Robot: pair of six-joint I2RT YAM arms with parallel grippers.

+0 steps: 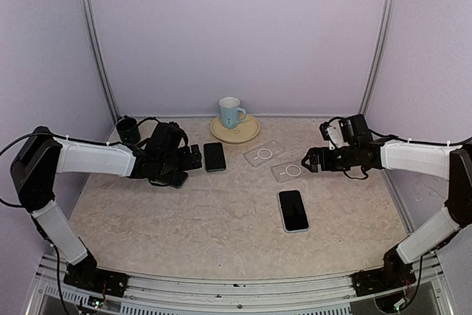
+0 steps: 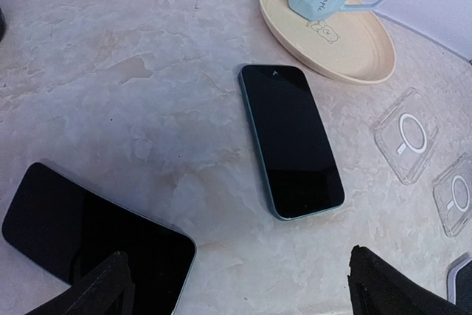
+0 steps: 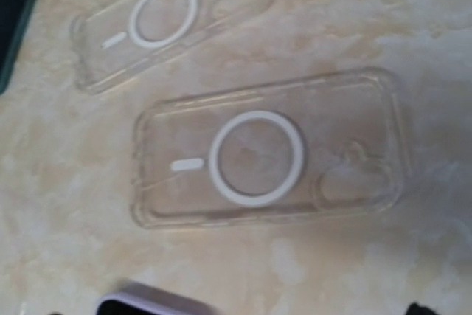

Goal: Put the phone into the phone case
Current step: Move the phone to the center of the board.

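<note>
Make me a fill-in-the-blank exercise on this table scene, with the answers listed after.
The blue mug stands on a cream ____. Each clear phone case bears a white ____. The left gripper's open fingers hold ____. The teal-edged phone lies with its screen facing ____.
Missing words: plate; ring; nothing; up.
</note>
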